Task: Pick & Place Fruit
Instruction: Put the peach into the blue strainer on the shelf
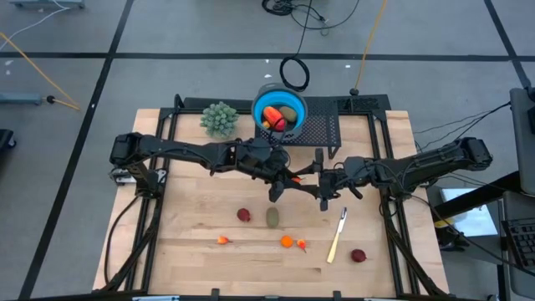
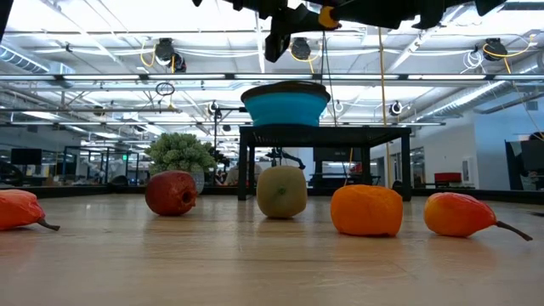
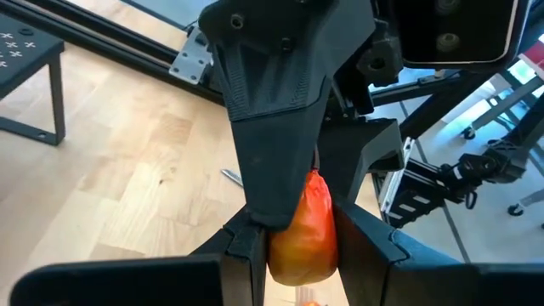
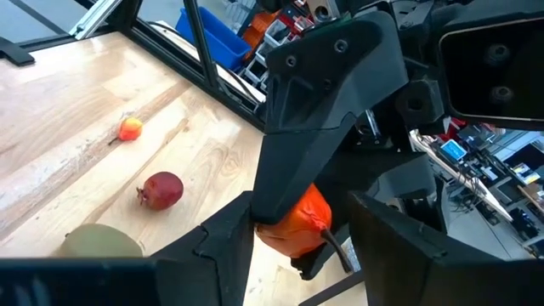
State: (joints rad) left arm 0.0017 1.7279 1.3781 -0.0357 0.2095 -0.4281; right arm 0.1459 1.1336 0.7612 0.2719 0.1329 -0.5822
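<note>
Both grippers meet above the table's middle around one small orange fruit (image 1: 296,178), which has a dark stem (image 4: 333,247). My left gripper (image 3: 302,255) is shut on it. My right gripper (image 4: 302,246) is open, with a finger on each side of the same fruit; there is a gap on one side. On the table lie a dark red round fruit (image 1: 243,215), an olive-green oval one (image 1: 272,217), tiny orange ones (image 1: 287,242) and a second dark red one (image 1: 359,255). The blue bowl (image 1: 292,102) holds a red-orange piece (image 1: 272,115) and an olive one. My left gripper pinches the orange fruit's body (image 3: 299,242) between its two fingers, coming level from the table's left. The fruit is lifted clear of the table, high above it in the low view (image 2: 327,15). My right gripper: whether its fingers touch the fruit, I cannot tell.
The bowl sits on a black perforated stand (image 1: 326,130) at the far edge, with a bushy pale-green plant ball (image 1: 219,119) to its left. A pale yellow-handled knife (image 1: 337,237) lies near the right. Bare wood shows near the table's left.
</note>
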